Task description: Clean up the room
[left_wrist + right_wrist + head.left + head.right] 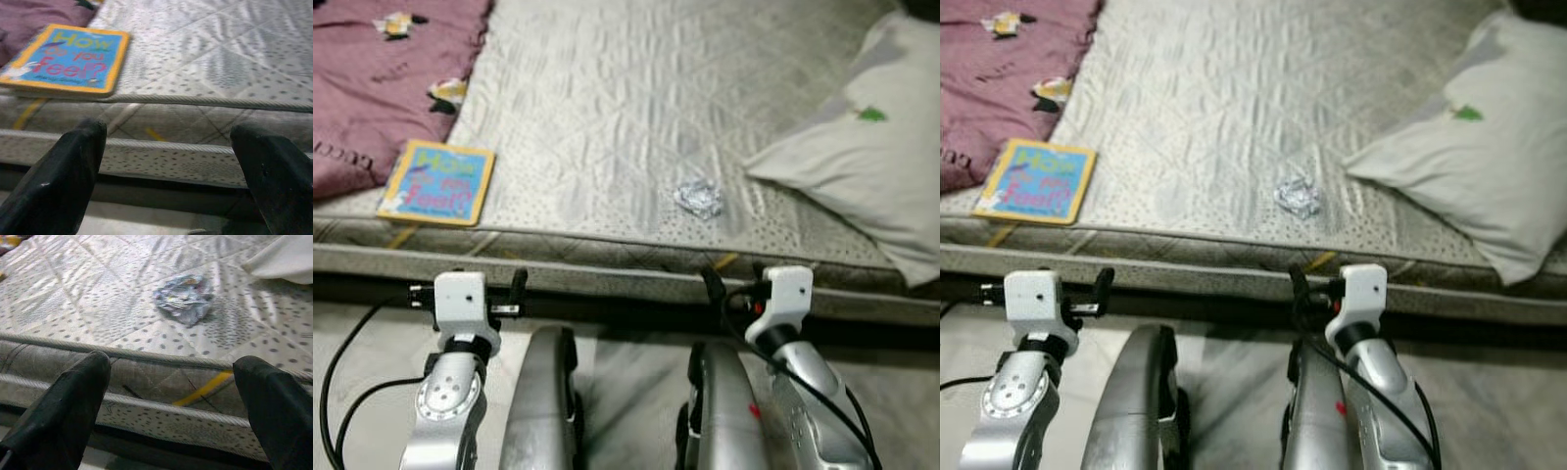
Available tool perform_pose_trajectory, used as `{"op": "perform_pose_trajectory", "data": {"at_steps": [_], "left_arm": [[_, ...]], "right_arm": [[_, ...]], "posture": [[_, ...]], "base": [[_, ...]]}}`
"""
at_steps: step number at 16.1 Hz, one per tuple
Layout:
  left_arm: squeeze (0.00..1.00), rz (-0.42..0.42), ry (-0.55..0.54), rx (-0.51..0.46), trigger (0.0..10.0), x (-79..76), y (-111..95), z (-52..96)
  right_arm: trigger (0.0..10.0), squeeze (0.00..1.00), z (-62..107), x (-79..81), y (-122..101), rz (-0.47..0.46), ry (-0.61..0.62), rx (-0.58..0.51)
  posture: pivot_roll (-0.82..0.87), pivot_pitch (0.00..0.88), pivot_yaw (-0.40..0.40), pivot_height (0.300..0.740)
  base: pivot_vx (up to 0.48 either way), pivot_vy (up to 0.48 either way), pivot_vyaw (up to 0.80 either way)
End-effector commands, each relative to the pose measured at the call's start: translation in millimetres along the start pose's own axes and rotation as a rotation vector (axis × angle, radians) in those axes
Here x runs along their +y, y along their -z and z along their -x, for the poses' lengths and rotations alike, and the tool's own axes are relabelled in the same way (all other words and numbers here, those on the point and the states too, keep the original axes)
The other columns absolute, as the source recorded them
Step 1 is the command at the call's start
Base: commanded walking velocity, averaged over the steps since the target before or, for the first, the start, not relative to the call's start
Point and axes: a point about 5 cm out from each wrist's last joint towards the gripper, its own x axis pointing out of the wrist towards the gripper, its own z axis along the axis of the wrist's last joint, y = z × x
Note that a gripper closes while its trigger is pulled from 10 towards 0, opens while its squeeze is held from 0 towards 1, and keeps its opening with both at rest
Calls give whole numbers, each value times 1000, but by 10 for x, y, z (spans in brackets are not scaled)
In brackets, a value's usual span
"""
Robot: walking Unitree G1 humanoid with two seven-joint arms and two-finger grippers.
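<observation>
Both pincers gape, the left before a children's book, the right before a crumpled silvery wrapper on the mattress.

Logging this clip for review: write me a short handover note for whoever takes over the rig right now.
Left gripper: jaws open, empty, held low in front of the mattress edge, aimed toward the book.
Right gripper: jaws open, empty, also at the mattress edge, aimed toward the crumpled wrapper.
Things: children's book lies flat near the front left edge of the mattress, beside the purple blanket. Crumpled silver wrapper lies near the front edge, close to the white pillow.
Done: nothing picked up yet.
Left: probably grab the wrapper, then the book, and tidy the blanket.
</observation>
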Motion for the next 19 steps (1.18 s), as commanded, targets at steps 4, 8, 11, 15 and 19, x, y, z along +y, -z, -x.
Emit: {"op": "perform_pose_trajectory", "data": {"at_steps": [4, 8, 11, 15, 19], "left_arm": [[0, 2, 9, 7, 10000, -11, 12, 11], [0, 8, 17, 3, 10000, -24, 9, 7], [0, 8, 20, 3, 10000, -30, 7, 6], [0, 9, 23, 3, 10000, -35, 8, 5], [0, 10, 25, 6, 10000, -42, 14, 3]], "right_arm": [[10000, 0, 44, -48, 40, -7, 27, 18], [10000, 0, 41, -52, 39, -6, 29, 19], [10000, 0, 40, -53, 39, -6, 30, 20], [10000, 0, 41, -54, 41, -8, 32, 20], [10000, 0, 37, -55, 45, -11, 31, 22]], "posture": [[11, 258, -17, 566], [11, 259, -16, 566], [11, 258, -16, 566], [11, 258, -16, 566], [10, 258, -16, 566]], "base": [[67, 0, 0], [308, 0, 0], [341, 0, 0], [350, 0, 0], [333, 0, 0]]}}
